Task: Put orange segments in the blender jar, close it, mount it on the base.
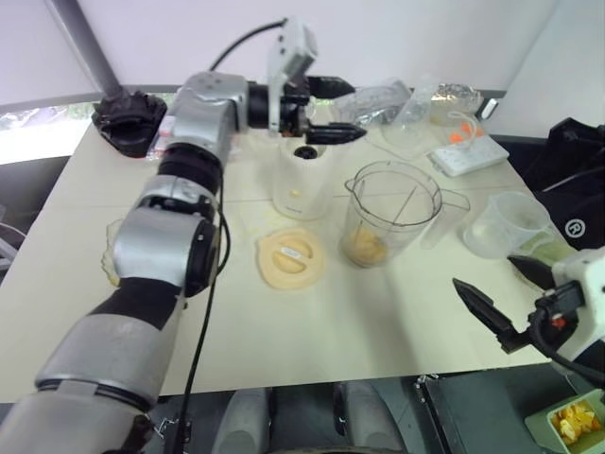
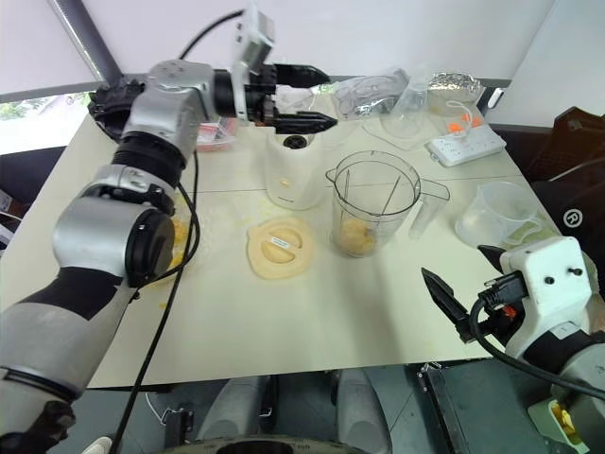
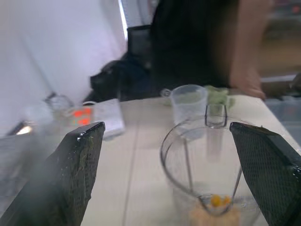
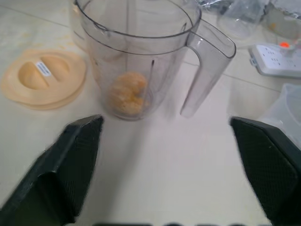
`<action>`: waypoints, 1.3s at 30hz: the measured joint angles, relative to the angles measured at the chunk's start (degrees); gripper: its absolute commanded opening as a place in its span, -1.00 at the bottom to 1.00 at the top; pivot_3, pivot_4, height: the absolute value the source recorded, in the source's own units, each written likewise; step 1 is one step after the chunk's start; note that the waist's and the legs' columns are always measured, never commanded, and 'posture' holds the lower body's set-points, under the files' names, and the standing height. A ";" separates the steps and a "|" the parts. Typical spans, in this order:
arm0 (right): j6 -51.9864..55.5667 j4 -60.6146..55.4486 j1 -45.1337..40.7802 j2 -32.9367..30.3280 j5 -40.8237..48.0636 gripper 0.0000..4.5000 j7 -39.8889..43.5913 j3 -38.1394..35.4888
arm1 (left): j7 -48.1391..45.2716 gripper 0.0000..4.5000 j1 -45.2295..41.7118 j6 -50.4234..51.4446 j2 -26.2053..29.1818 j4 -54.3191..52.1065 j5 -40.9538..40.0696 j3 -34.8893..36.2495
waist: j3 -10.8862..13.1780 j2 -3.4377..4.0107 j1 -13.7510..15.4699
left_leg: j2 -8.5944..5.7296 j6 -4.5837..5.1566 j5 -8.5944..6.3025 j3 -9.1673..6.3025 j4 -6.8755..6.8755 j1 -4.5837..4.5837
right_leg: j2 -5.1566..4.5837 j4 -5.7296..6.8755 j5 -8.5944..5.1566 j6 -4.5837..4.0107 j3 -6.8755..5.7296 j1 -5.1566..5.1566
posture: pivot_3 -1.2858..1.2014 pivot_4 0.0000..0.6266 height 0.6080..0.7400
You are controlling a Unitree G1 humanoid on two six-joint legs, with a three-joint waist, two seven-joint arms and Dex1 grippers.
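Head camera, looking down over my two arms onto the cream surface (image 1: 312,331). The blender jar (image 1: 392,213) stands upright near the middle of the surface, uncovered, its handle turned toward my right. A clump of orange segments (image 1: 364,248) lies at the bottom of the jar; my right wrist camera shows the same clump (image 4: 127,93) pressed against the clear wall.

The base (image 1: 301,180) stands just beside the jar, on its left and slightly farther from me, with the dark socket in its top facing up. The flat round cream lid (image 1: 291,257) lies on the surface in front of the base, beside the jar and apart from it.

My left gripper (image 1: 331,109) is raised above the base, pointing level toward my right. Its fingers (image 1: 342,133) stand wide apart and hold nothing; through my left wrist camera I look between them down into the open jar (image 3: 207,169).

My right gripper (image 1: 506,298) is raised above the near right edge of the surface, well apart from the jar. Its fingers (image 4: 77,160) are also spread wide and empty, with the jar and lid (image 4: 43,77) seen beyond them.

A clear measuring cup (image 1: 506,222) stands to the right of the jar. A white power strip (image 1: 468,151) and crumpled clear bags (image 1: 383,102) lie along the far side. A green tray (image 1: 567,426) with more fruit pieces sits below the surface at my right.
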 measured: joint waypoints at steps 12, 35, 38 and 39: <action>-3.22 21.86 -13.85 8.45 -16.90 1.00 1.58 9.64 | 9.10 0.97 34.84 11.73 10.51 -37.45 1.73 -5.17 | -0.09 -0.36 -0.06 | 0.13 -0.01 -0.01 -0.15 -0.15 0.31 | 0.06 -0.10 -0.01 -0.04 -0.15 0.29 | 0.03 -0.52 1.00; -18.76 77.64 -49.96 9.56 -41.34 1.00 6.61 17.52 | 22.46 0.97 51.75 25.02 10.68 -59.11 -3.91 -8.06 | -0.13 0.24 -1.73 | -0.10 0.01 -0.02 0.08 -0.16 0.59 | 0.00 -0.02 -0.03 0.02 0.02 0.47 | 0.03 -0.52 1.00; -20.59 81.99 -53.01 9.55 -42.53 1.00 7.16 17.72 | 23.28 0.97 52.04 25.03 10.71 -59.45 -3.99 -8.27 | -0.13 0.25 -1.78 | -0.11 0.01 -0.01 0.08 -0.16 0.58 | 0.00 -0.02 -0.03 0.02 0.03 0.47 | 0.03 -0.52 1.00; -21.35 83.70 -53.98 9.55 -42.86 1.00 7.54 17.84 | 23.68 0.97 52.26 25.03 10.73 -59.63 -4.05 -8.28 | -0.13 0.25 -1.78 | -0.11 0.01 -0.02 0.07 -0.16 0.58 | 0.00 -0.02 -0.03 0.02 0.02 0.47 | 0.03 -0.52 1.00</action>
